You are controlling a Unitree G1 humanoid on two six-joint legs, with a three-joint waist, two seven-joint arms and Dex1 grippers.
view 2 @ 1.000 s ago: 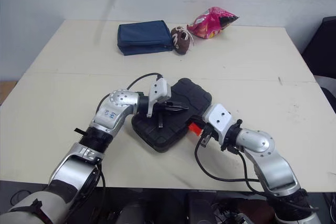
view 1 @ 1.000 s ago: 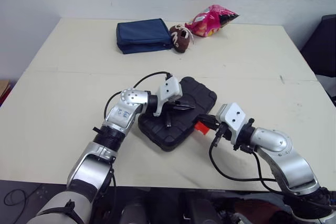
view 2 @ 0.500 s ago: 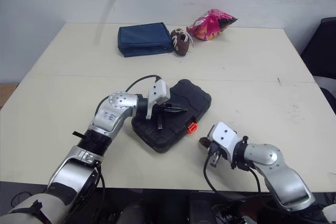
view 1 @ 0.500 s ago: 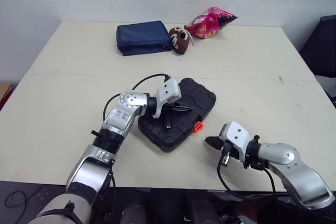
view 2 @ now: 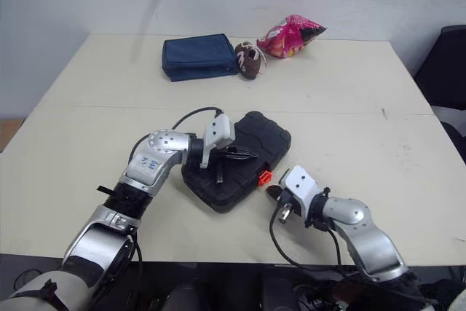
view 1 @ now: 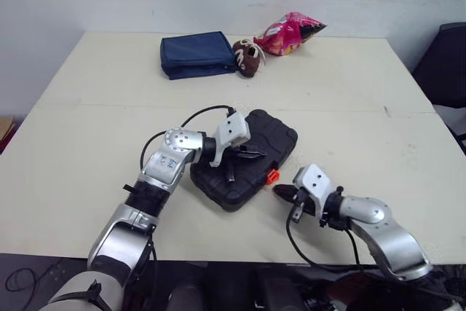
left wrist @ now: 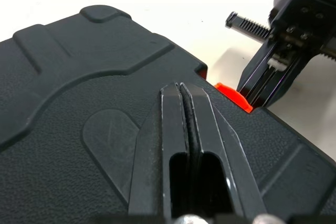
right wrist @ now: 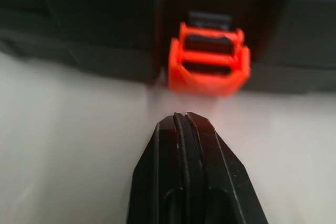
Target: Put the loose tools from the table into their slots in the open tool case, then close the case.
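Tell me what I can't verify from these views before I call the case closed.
1. Inside of the tool case: hidden by its shut lid, so whether the tools sit in their slots cannot be checked.
2. Orange latch: blurred in the right wrist view and too small in the eye views; snapped or not is unclear.
3. Lid beneath the left gripper: covered by its closed fingers in the left wrist view.

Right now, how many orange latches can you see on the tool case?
1. The orange latch sits on the edge of the tool case facing the right gripper. Another may be hidden.
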